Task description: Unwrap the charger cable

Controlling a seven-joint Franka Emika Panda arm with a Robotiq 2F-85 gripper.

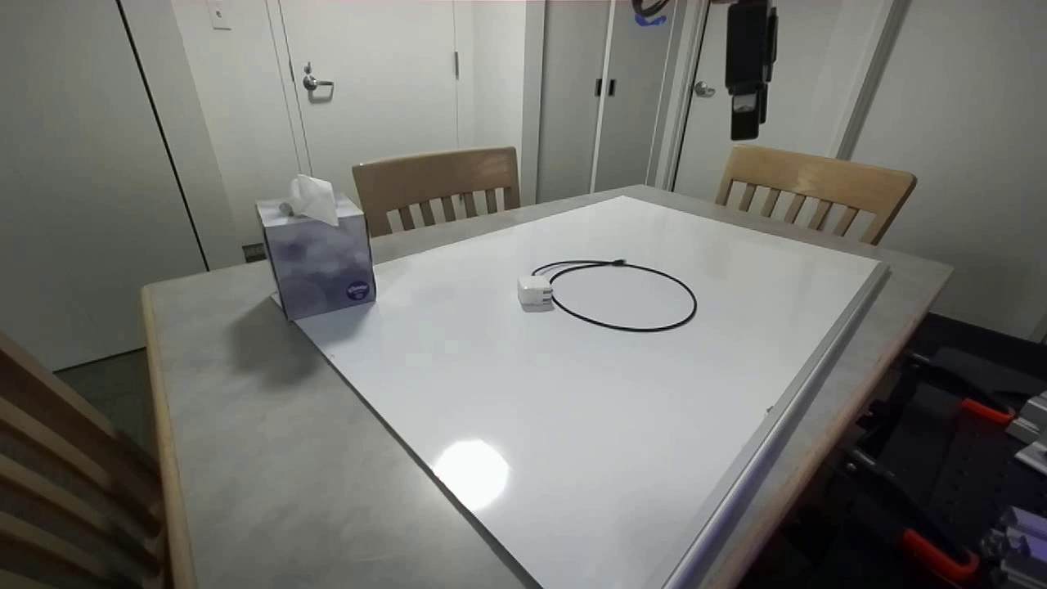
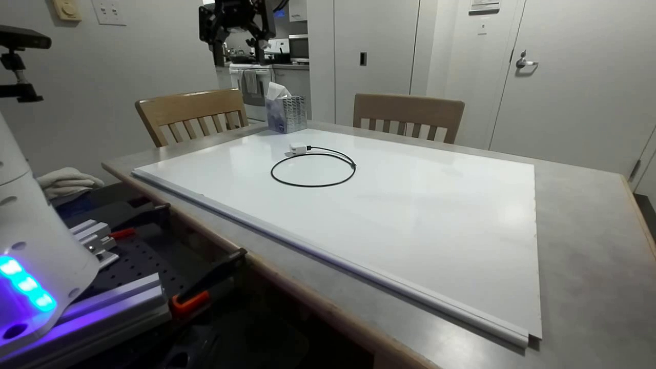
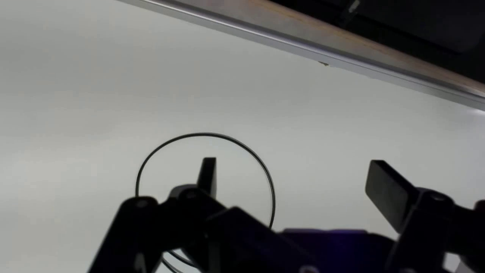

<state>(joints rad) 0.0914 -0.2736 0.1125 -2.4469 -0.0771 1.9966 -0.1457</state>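
Observation:
The charger cable [image 1: 642, 330] is a thin black cord lying in one wide loop on a white board; it also shows in an exterior view [image 2: 313, 186]. Its white cube plug [image 1: 536, 290] sits beside the loop and also shows in an exterior view [image 2: 298, 148]. A small dark cable end or crossing lies at the loop's far side from the plug. My gripper [image 2: 239, 61] is open and empty, high above the table. In the wrist view, the fingers [image 3: 293, 161] are wide apart over the board; the loop [image 3: 204, 134] lies below the left finger. The plug is hidden there.
A blue-purple tissue box [image 1: 319, 258] stands at a corner of the white board [image 1: 458, 384], also in an exterior view [image 2: 287, 115]. A raised metal rail [image 2: 328, 251] runs along the board's robot-side edge. Wooden chairs [image 1: 438, 180] surround the table. Orange-handled clamps [image 2: 189, 302] sit by the robot base.

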